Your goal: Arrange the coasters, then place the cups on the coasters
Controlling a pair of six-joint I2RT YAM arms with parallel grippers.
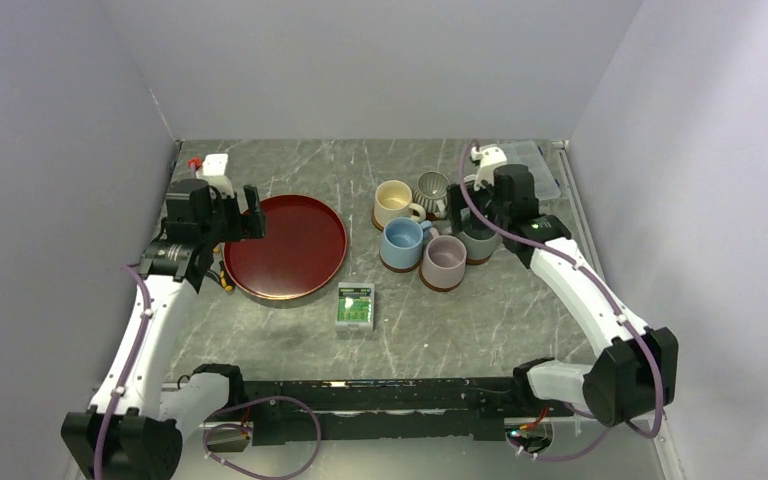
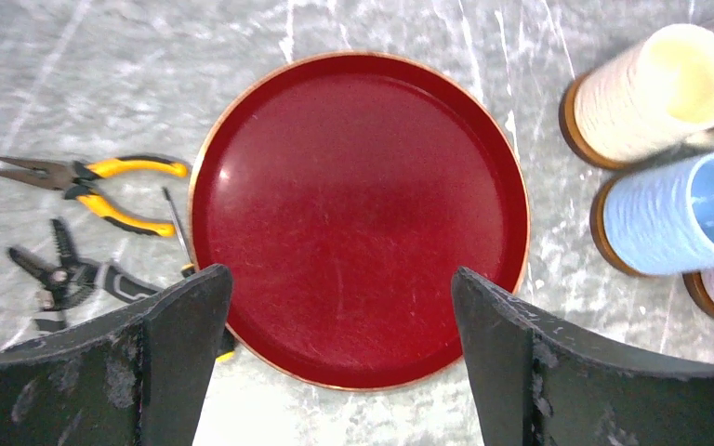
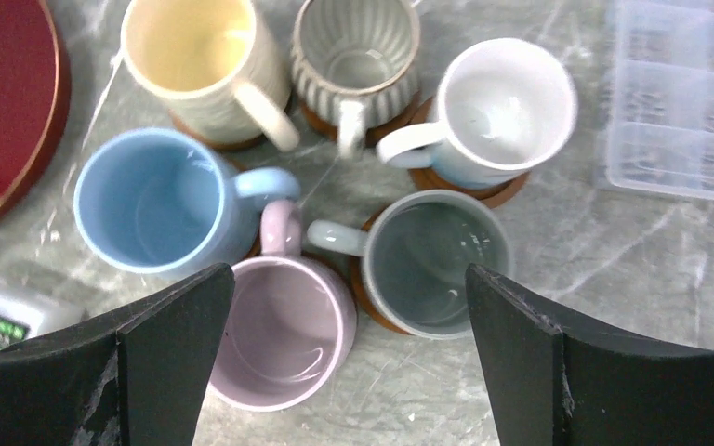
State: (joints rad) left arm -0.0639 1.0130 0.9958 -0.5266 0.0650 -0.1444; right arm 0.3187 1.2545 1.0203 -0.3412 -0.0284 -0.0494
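Red tray (image 1: 285, 247) taken as landmark, set left of centre on the grey marbled table (image 1: 460, 330). Just left of it, yellow-handled pliers (image 2: 93, 181) and a black stripping tool (image 2: 65, 274) are laid flat. A small green box (image 1: 355, 307) is noted off its near right rim. Right of the tray the six cups are packed close together, each seated on one of the coasters (image 3: 469, 193): cream cup (image 3: 191, 46), striped cup (image 3: 358, 42), white cup (image 3: 507, 107), blue cup (image 3: 149, 200), mauve cup (image 3: 284, 334), grey-green cup (image 3: 432, 260). A clear plastic organiser (image 3: 679, 102) lies farther right. The left gripper (image 2: 339, 279) is held apart over the tray, nothing between its jaws; the right gripper (image 3: 349, 279) is spread wide above the cups, gripping none. Pale violet walls (image 1: 60, 150) enclose three sides. A strip of bare table runs between tray and arm bases.
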